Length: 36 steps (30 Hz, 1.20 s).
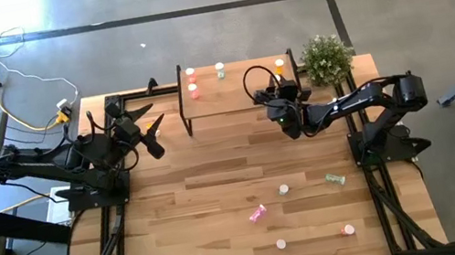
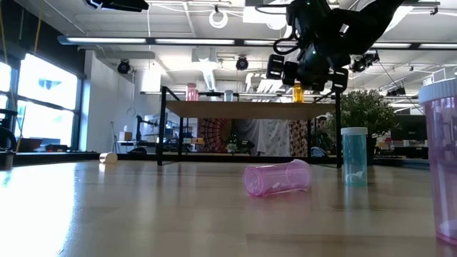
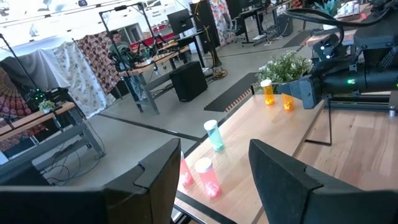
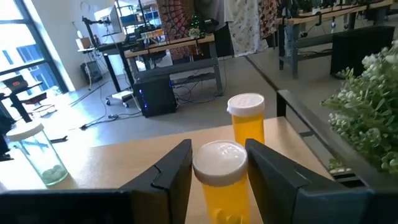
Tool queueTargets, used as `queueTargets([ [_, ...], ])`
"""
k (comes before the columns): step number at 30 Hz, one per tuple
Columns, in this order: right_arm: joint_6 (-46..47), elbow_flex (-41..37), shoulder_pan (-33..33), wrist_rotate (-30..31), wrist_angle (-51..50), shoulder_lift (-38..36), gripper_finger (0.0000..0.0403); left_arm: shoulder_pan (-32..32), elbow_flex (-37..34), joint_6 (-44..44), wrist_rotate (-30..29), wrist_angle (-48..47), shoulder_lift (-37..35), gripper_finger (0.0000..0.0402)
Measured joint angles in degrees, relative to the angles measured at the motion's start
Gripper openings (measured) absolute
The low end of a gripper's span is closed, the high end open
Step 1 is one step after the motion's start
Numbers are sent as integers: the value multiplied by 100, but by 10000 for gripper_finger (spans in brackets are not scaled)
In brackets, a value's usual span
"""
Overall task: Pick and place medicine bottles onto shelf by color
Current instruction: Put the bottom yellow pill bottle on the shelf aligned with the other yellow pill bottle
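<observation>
— While both arms are seen over the table, where is the right gripper (image 4: 219, 148) found?

— It is placed over the shelf (image 1: 231, 94), at the end lying toward three o'clock in the high view. Its jaws are pressed against the white cap of the held orange bottle (image 4: 219, 180), which is stood upright on the board and pinched from both sides.

— What else is carried by the shelf?

— A second orange bottle (image 4: 247, 124) is set just beside the held one, at twelve o'clock from it in the high view. A green bottle (image 1: 220, 71) is stood near the middle, and two red bottles (image 1: 192, 81) are kept at the nine o'clock end. The potted plant (image 1: 325, 57) is seen off the three o'clock end.

— And the left gripper (image 3: 214, 144)?

— It is held at ten o'clock from the table's centre, well apart from the shelf's nine o'clock end. Its jaws are spread, and nothing is held between them.

— Where are the other bottles found?

— The loose bottles (image 1: 283, 189) are scattered toward five and six o'clock of the table. A pink bottle (image 1: 258, 213) and a second green one (image 1: 336, 179) are laid on their sides.
</observation>
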Motion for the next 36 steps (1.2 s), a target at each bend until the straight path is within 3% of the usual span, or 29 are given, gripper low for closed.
queueTargets([
  [20,-2258,0,2,120,2091,0,138,0,-1,-2,1,0,-2,179],
  [28,-3879,46,115,219,3776,-149,138,1,0,-2,2,0,-2,179],
  [36,-5517,841,348,-171,3197,-750,138,1,0,-556,340,-13,-2,179],
])
